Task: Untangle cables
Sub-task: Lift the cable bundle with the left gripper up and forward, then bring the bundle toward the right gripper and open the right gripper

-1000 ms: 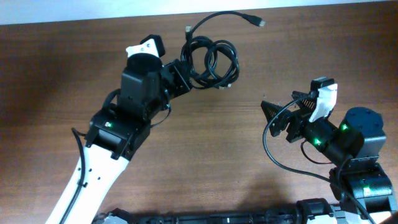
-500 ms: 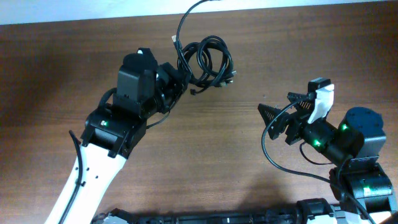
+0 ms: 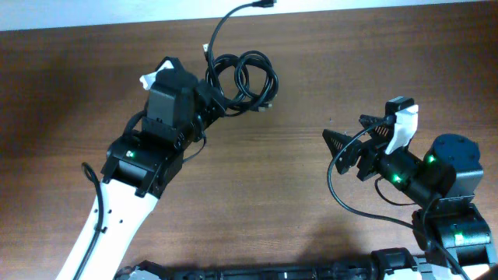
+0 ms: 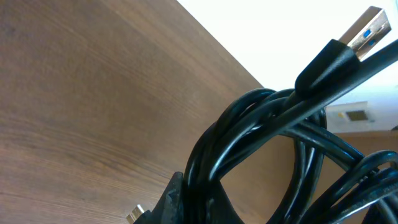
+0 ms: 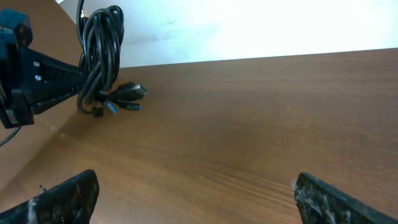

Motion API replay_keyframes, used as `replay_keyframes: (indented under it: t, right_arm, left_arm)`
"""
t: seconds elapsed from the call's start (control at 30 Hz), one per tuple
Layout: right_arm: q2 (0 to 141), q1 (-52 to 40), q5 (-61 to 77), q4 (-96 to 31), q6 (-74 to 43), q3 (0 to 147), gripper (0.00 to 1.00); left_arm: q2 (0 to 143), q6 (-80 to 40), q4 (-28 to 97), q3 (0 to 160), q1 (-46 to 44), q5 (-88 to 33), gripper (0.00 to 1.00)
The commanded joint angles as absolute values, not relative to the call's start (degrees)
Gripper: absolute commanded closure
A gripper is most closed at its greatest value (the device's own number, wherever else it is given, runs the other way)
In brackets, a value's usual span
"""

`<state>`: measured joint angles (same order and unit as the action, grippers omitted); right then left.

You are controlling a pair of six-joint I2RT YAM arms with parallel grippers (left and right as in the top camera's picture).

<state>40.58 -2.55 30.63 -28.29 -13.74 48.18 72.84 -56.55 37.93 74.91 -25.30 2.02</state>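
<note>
The cables (image 3: pixel 250 78) are a bundle of thin black cords, looped together, at the back middle of the table. One free end (image 3: pixel 263 5) arcs up to the table's far edge. My left gripper (image 3: pixel 208 101) is shut on the bundle's left side. In the left wrist view the black loops (image 4: pixel 261 149) fill the lower right of the frame, with a USB plug (image 4: pixel 367 28) at the top right. My right gripper (image 3: pixel 342 152) is open and empty, well right of the bundle. The right wrist view shows the bundle (image 5: pixel 102 56) hanging from the left jaws at the far left.
The wooden table (image 3: pixel 311 225) ends at a white far edge (image 3: pixel 389 6). Thick black arm wires (image 3: pixel 342 198) loop beside the right arm.
My left gripper has dragged the cable bundle to the left and turned. The free end has swung left and toward the far edge. The right arm has not moved.
</note>
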Motion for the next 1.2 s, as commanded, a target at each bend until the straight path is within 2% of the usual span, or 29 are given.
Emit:
replay_keyframes:
  t: [0.0,0.13,0.3,0.5,0.53,0.57,0.7,0.87,1.0,1.17]
  right_arm:
    - [40.6,-2.2,32.9,-27.9,-14.0,49.5,0.01]
    - [40.6,-2.2,36.0,-26.5,-14.0,49.5,0.01]
    - [40.6,-2.2,39.7,-24.8,-14.0,49.5,0.01]
    - [40.6,-2.2,41.8,-24.6,-14.0,49.5,0.01]
    - [40.6,-2.2,41.8,-24.6,-14.0,49.5,0.01]
    - [40.6,-2.2,41.8,-24.6,-14.0,49.5,0.01]
    - [40.6,-2.2,41.4,-24.4,-13.8,49.5,0.01]
    - [40.6,-2.2,41.4,-22.6,-13.8,49.5,0.01]
    - [40.6,-2.2,46.1,-17.1,-17.9,49.5,0.01]
    - [40.9,-2.2,48.5,-15.8,-17.9,49.5,0.01]
  left_arm:
    - [71.3,-44.5,36.8,76.0,-25.1,2.8,1.00]
    - [71.3,-28.0,36.5,76.0,-25.1,1.1,1.00]
    - [71.3,-8.9,34.5,76.0,-25.1,-12.2,1.00]
    - [71.4,-5.3,31.0,76.0,-25.1,-12.7,1.00]
    - [71.5,-3.2,29.9,76.0,-25.1,-12.7,0.97]
    - [71.7,2.9,28.7,76.0,-25.1,-12.7,1.00]
    - [72.0,15.9,29.0,76.0,-25.1,-12.7,1.00]
    - [72.4,41.3,29.4,76.0,-25.1,-14.1,1.00]
    - [72.4,58.5,29.5,76.0,-25.1,-31.6,1.00]
    - [72.4,67.5,28.7,76.0,-25.1,-46.2,1.00]
